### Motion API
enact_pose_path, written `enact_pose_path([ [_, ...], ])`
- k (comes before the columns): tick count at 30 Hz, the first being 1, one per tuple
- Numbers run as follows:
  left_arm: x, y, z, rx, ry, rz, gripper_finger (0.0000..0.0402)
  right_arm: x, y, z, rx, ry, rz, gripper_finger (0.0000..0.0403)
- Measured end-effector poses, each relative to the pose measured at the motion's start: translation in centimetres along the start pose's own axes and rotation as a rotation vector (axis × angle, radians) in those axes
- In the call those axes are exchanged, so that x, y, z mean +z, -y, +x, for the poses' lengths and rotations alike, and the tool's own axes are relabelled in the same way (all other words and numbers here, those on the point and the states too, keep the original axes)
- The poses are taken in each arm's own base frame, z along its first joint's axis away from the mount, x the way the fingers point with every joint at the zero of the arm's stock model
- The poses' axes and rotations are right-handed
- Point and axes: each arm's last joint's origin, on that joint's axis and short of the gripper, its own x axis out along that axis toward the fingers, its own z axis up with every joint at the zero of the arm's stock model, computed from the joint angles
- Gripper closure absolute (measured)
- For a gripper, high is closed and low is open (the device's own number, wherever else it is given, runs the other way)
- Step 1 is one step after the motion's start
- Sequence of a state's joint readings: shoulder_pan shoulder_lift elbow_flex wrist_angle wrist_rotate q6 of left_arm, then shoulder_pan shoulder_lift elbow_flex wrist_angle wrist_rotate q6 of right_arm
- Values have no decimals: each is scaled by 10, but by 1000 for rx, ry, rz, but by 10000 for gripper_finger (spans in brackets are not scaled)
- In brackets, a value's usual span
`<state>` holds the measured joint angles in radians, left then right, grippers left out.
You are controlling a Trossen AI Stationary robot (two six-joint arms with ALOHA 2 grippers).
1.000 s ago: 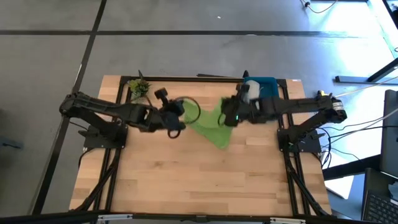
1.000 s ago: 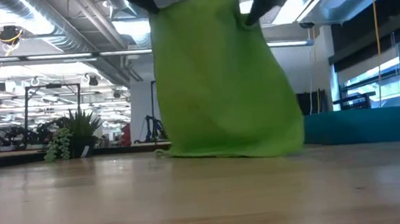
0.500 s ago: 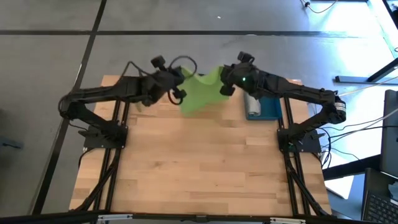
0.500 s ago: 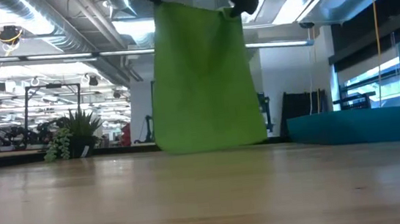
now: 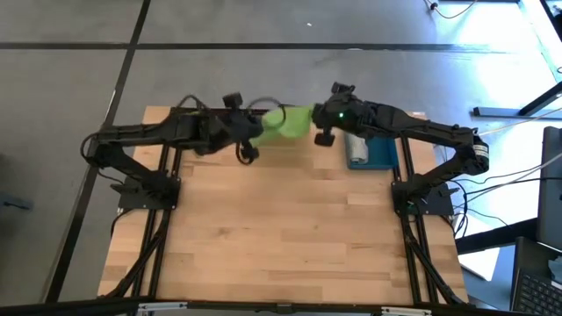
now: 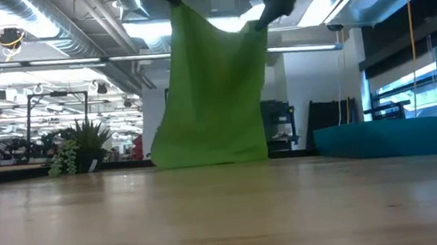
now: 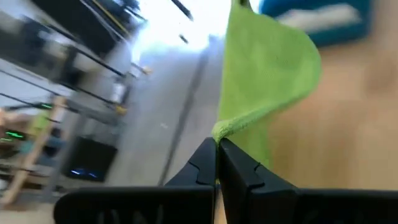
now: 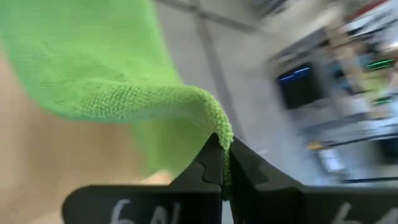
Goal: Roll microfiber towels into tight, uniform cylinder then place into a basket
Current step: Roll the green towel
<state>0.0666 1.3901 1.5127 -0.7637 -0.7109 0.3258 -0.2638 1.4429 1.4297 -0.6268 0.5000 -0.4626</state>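
My two arms are showing as dark, slender, jointed links, each rising from a black base bracket with black cables trailing down toward six o'clock. A cable is looping above my left gripper (image 5: 248, 151). A small green light is glowing on the wrist of my right gripper (image 5: 321, 135). My fingers (image 7: 239, 171) are looking black, angular and wedge-shaped, and pale markings are showing on my right wrist's mount.

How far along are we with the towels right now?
Done: the grey towel lies in the blue basket. In hand: the left gripper and right gripper each pinch a top corner of the green towel, hanging it above the table's far edge. Left: lay it flat, roll it and put it in the basket.
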Motion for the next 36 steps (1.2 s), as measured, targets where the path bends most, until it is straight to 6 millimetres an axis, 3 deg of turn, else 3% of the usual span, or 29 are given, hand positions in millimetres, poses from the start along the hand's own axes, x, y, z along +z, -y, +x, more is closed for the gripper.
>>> enact_pose_path([
  [6,-5,40,-17,-130,-23,-24,401,-9,-28,-11,261,-87,56,398],
  [11,-4,70,-35,-242,18,-37,401,-9,-54,-26,333,-126,41,398],
  [19,-3,92,-60,-272,70,-56,401,-1,-81,-48,389,-92,15,398],
  [26,-5,77,-45,-98,35,-6,401,5,-71,-42,179,-50,5,398],
  [36,-16,23,9,91,-120,-24,401,9,-20,-9,-1,38,40,398],
])
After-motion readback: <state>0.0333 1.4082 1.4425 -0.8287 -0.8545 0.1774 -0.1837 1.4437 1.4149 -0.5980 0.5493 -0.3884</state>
